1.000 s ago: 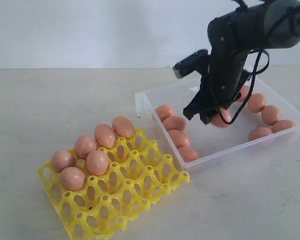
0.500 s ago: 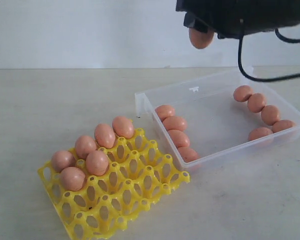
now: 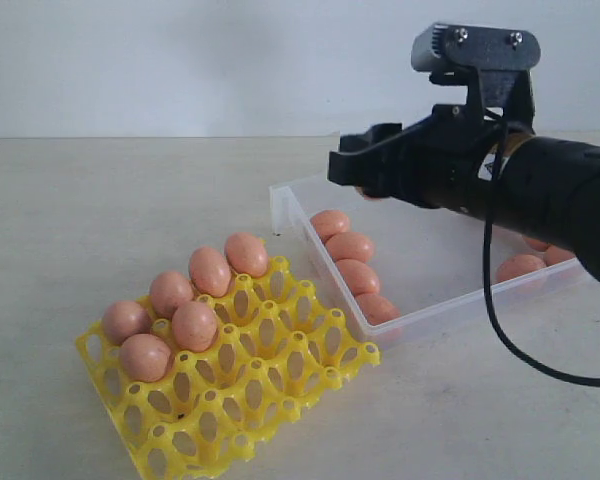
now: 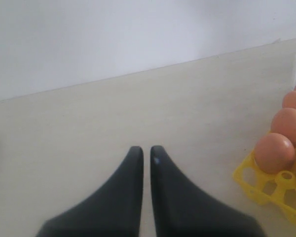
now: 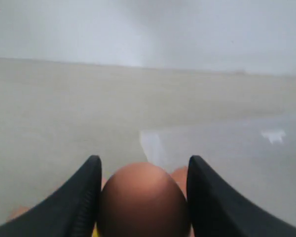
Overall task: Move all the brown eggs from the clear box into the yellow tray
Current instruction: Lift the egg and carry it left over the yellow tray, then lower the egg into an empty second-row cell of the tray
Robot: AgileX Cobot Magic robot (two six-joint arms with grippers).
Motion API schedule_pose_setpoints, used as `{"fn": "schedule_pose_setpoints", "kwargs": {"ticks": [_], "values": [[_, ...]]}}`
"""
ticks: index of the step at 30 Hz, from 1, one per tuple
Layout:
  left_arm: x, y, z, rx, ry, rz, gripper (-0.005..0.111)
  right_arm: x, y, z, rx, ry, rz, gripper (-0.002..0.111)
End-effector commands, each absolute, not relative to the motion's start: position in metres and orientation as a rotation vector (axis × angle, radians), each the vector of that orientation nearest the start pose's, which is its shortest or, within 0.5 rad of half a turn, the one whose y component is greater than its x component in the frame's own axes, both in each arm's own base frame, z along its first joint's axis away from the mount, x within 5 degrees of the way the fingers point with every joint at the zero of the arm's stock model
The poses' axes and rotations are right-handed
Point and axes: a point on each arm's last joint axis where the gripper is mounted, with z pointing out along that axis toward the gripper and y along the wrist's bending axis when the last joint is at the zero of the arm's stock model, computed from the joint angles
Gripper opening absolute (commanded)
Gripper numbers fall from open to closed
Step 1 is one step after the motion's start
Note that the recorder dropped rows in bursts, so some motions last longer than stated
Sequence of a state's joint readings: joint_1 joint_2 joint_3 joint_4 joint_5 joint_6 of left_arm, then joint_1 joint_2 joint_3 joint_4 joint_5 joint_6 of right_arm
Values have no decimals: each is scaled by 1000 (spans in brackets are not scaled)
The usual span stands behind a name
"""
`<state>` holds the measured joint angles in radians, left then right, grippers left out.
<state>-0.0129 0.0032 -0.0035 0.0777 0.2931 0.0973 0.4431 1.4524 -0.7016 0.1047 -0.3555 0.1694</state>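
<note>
Six pinkish-brown eggs [image 3: 195, 325] sit in the left cups of the yellow tray [image 3: 280, 362]. The clear box [image 3: 450, 305], just right of it, holds four in a row, with more beyond. One egg [image 5: 143, 202] is clamped in the right gripper [image 5: 144, 160].

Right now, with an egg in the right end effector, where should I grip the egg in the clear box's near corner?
Come down onto the corner egg, closing across its narrow middle. It lies on its side, hemmed by the clear box walls and a neighbour egg, so probably only its top is open.
</note>
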Motion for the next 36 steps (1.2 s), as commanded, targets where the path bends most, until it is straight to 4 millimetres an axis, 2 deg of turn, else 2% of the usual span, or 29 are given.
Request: {"fn": "schedule_pose_setpoints", "kwargs": {"ticks": [1,5,11,14,19,23,28,30,33,36], "values": [[55,1,187,150,1771,125,4,274,134,272,-80,1607,575,0],[55,1,187,150,1771,125,4,275,133,282,63,1502,730,0],[55,1,187,150,1771,125,4,283,139,267,42,1485,752,0],[55,1,187,150,1771,125,4,299,134,264,84,1370,758,0],[55,1,187,150,1771,125,4,333,126,269,218,1321,836,0],[55,1,187,150,1771,125,4,351,132,276,252,1296,896,0],[55,1,187,150,1771,125,4,354,148,292,113,1272,1009,0],[55,1,187,150,1771,125,4,350,158,297,24,1266,1117,0],[55,1,187,150,1771,125,4,340,171,299,-132,1282,1247,0],[55,1,187,150,1771,125,4,330,181,294,-325,1318,1271,0]]}}
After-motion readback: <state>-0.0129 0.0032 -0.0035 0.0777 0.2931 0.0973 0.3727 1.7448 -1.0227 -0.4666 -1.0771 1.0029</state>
